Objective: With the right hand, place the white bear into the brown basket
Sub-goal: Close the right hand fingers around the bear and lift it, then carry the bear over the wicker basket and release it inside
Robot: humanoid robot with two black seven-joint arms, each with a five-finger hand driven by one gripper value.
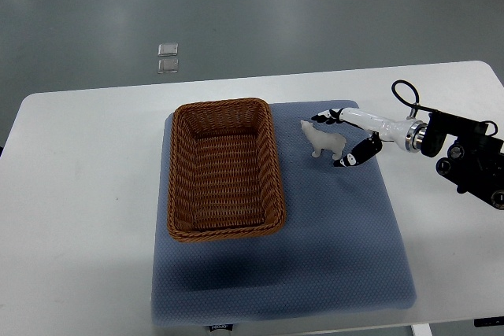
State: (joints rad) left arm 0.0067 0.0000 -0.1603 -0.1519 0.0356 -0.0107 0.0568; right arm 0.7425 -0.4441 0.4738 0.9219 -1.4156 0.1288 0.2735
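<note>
A small white bear (324, 139) stands upright on the blue mat (331, 226), just right of the brown wicker basket (178, 175). The basket is empty. My right hand (337, 139) comes in from the right edge and reaches around the bear. Its fingers (327, 117) are spread behind the bear and the thumb (351, 158) is in front of it. The hand is open around the bear and I cannot tell whether it touches it. The left arm is out of view.
The mat lies on a white table (79, 194) with grey floor beyond its far edge. Two small clear squares (167, 57) lie on the floor behind the table. The right arm's black wrist and cable (465, 155) hang over the table's right side.
</note>
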